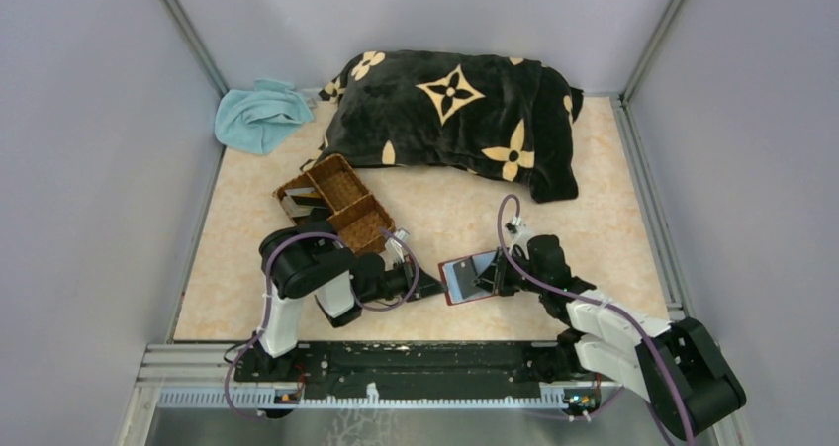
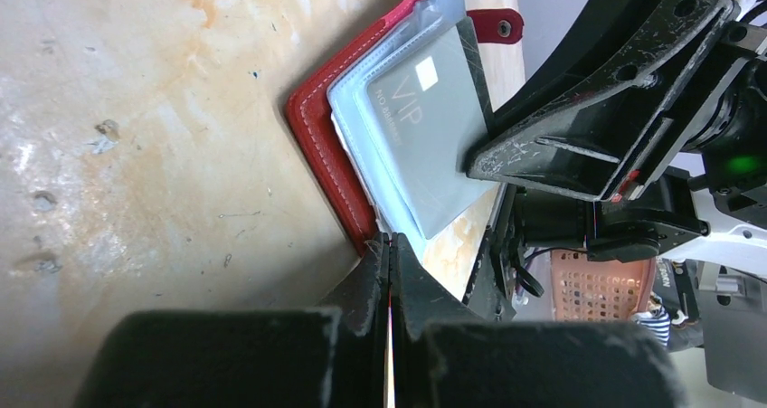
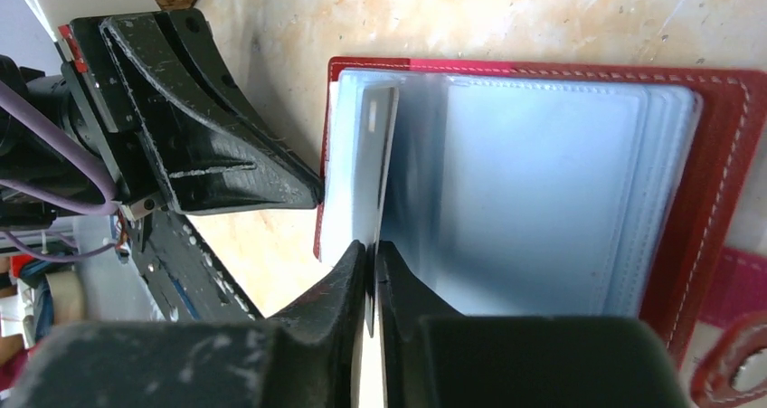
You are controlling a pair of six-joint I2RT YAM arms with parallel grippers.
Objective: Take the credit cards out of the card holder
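The card holder [image 1: 463,279] lies open on the table [image 2: 136,109] between the two grippers, directly ahead of the tips of both. It is red leather with pale stitching along the rim, and it holds a fanned stack of clear plastic sleeves [image 3: 543,182]. A red strap [image 2: 497,23] with a metal snap hangs off one side.

The right gripper [image 3: 373,250] has its fingers clamped on a grey card [image 2: 421,146] printed "VIP". The card stands partly out of the sleeves and shows edge-on in the right wrist view.

The left gripper [image 2: 391,245] has its jaws pressed together, with their tips at the holder's near corner. Whether any of the cover is caught between them cannot be told.

The sleeves are milky and blurred, so any other cards inside them cannot be made out. The small print under "VIP" is unreadable. The right gripper's finger covers one edge of the card, and the frame edge cuts off the strap in the right wrist view.
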